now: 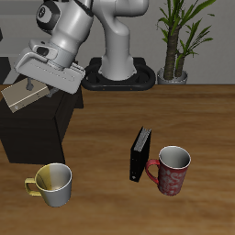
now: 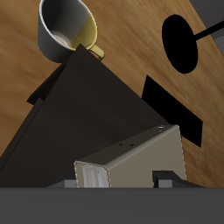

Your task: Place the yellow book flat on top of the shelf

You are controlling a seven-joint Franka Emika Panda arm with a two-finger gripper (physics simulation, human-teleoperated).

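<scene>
Above the shelf [image 1: 32,124], held in the air and tilted: yellow book [image 1: 20,95], clamped between the fingers of the claw [image 1: 33,86], one end jutting out past it. Seen from the wrist: book's pale cover [image 2: 140,157] close under the camera, dark flat shelf top [image 2: 87,109] below. On the wooden tabletop [image 1: 110,174], nearer its front edge: yellow-handled mug [image 1: 52,184], upright black book [image 1: 140,153], red mug [image 1: 171,170] just beside it.
</scene>
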